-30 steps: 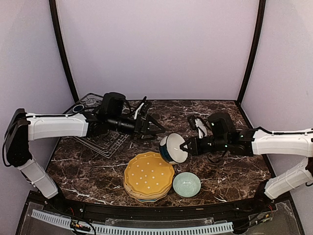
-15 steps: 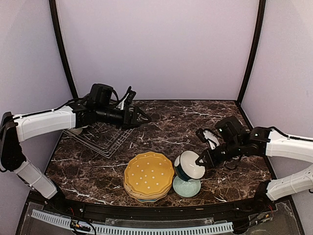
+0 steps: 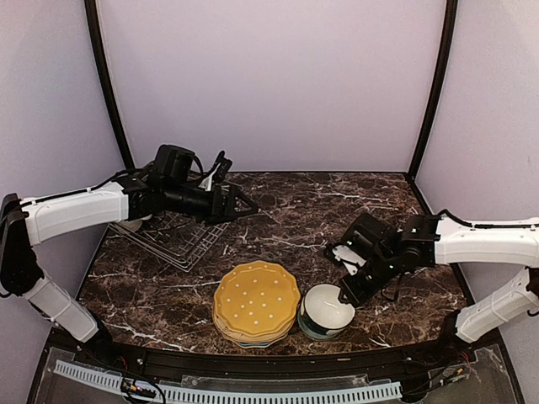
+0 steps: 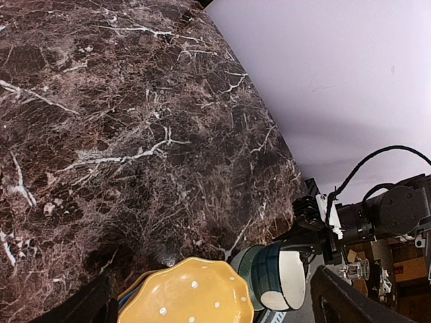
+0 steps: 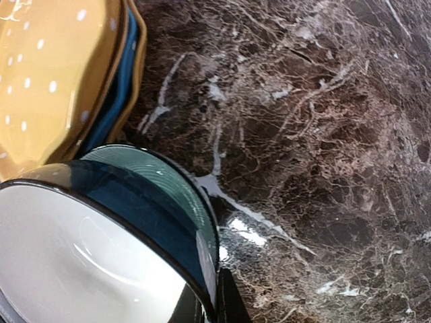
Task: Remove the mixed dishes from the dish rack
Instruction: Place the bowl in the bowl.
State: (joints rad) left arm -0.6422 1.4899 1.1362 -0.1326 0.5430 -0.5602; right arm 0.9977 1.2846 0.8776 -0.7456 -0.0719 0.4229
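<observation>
Right now your right fingers (image 3: pixel 348 290) are clenched on the rim of the white bowl with the dark blue outside (image 3: pixel 325 308). That bowl sits tipped in a pale green ribbed bowl (image 5: pixel 165 176) on the dark marble worktop (image 3: pixel 337 210), just beside the stack of scalloped plates topped by the yellow white-dotted plate (image 3: pixel 256 300), and a blue plate (image 5: pixel 120 101) peeks out under it. Over on the other side, your left fingers (image 4: pixel 350 301) hang spread wide with nothing between them, above the worktop just right of the silver wire dish rack (image 3: pixel 181 240) at the left rear.
</observation>
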